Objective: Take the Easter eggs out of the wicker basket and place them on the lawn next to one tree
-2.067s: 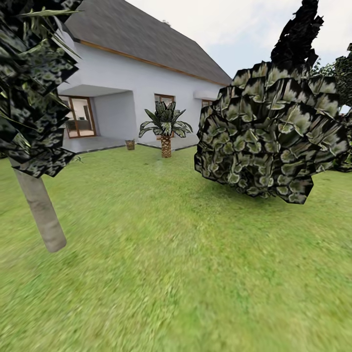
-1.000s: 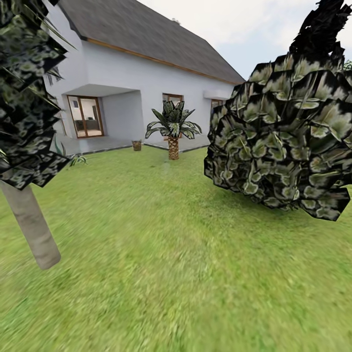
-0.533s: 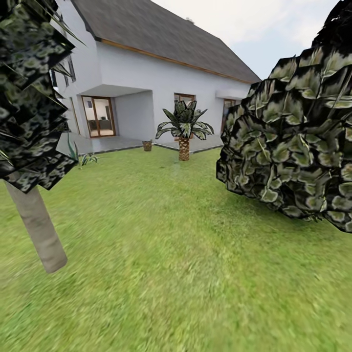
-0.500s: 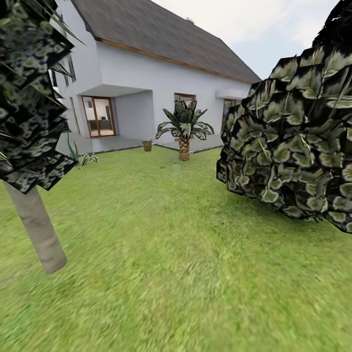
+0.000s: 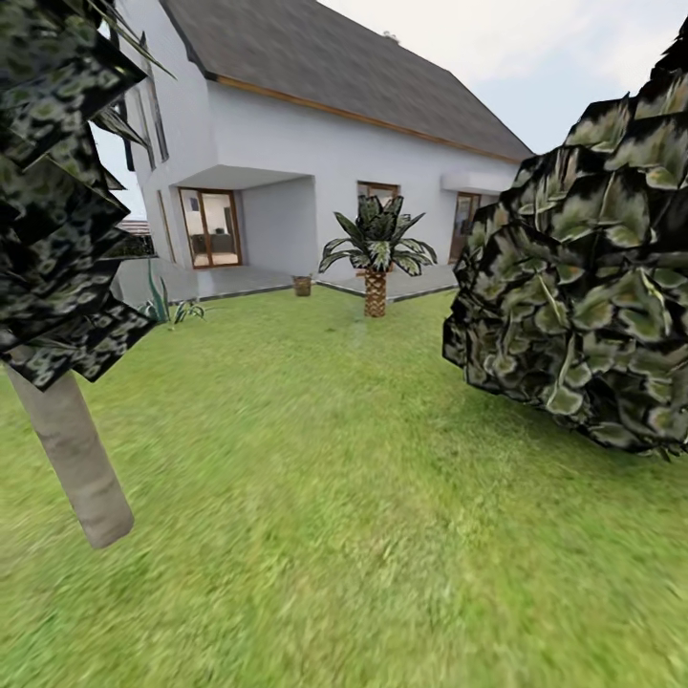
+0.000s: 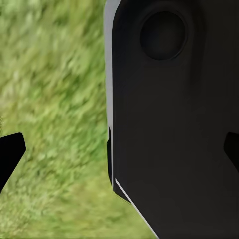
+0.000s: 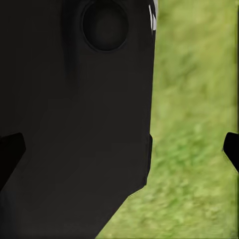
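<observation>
Both grippers, left [image 6: 119, 149] and right [image 7: 119, 147], are seen spread wide with nothing between the fingertips, held over lawn [image 5: 363, 497] beside a dark robot body panel [image 6: 174, 124], while the wicker basket [image 5: 302, 286] is recorded far off at the lawn's paved edge, left of a palm [image 5: 376, 253], with a pale-trunked tree [image 5: 72, 449] near at left.

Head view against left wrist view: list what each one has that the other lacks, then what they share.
Head view alone: the white house, the palm, a small brown wicker basket at the paving's edge, the tree and a dark leafy crown. Left wrist view alone: a black robot body panel and the left hand, its dark fingertips set wide apart. Both: the lawn.
</observation>
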`<state>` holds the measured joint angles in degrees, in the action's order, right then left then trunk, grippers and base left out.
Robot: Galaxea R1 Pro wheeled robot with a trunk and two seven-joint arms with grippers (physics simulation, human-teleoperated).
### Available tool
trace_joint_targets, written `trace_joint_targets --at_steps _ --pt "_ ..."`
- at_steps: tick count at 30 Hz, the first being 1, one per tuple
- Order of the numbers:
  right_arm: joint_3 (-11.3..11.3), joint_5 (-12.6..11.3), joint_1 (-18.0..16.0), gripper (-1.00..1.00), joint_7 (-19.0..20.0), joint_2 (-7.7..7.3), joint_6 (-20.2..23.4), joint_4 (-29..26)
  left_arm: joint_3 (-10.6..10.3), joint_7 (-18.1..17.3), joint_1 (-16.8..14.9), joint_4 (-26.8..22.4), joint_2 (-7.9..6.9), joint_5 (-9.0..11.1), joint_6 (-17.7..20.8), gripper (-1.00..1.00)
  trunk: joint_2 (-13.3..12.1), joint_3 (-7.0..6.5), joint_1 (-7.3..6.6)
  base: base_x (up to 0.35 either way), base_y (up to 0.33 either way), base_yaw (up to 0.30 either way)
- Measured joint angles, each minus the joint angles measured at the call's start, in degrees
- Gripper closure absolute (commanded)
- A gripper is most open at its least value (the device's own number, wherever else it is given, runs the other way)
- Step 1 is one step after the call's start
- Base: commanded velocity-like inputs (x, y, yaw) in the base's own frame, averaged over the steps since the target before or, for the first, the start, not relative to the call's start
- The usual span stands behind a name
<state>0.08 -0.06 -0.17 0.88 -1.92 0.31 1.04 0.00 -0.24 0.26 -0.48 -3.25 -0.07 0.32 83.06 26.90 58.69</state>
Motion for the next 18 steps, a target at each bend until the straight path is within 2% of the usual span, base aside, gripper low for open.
trace_joint_targets --at_steps 12,18 --pt "0.0 0.0 0.0 -1.00 0.0 0.00 -0.1 0.0 0.0 0.0 0.0 0.0 0.00 0.0 0.0 -1.00 0.0 0.00 0.00 0.333 0.000 0.009" --pt "0.0 0.0 0.0 -1.00 0.0 0.00 -0.1 0.0 0.0 0.0 0.0 0.0 0.00 0.0 0.0 -1.00 0.0 0.00 0.00 0.333 0.000 0.155"
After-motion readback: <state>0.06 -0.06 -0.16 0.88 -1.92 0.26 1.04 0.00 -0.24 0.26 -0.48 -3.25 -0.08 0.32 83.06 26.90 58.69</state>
